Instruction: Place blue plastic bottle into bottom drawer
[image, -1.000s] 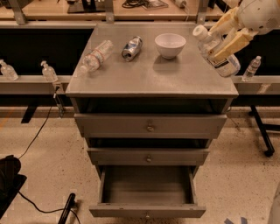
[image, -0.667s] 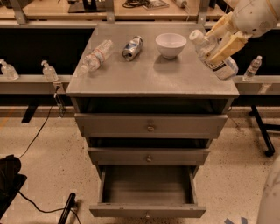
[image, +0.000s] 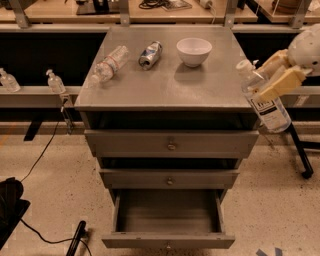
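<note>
Cream two-finger gripper (image: 274, 82) at the right is clamped on the small clear blue plastic bottle (image: 272, 114) beside the grey metal cabinet (image: 165, 92); move it down and left over the open grey bottom drawer (image: 167, 241); let go low.

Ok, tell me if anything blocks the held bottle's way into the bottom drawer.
Nothing visible does. The gripper holds the blue plastic bottle off the cabinet's right edge; the bottom drawer is open, bare inside, jutting past the drawers above.
</note>
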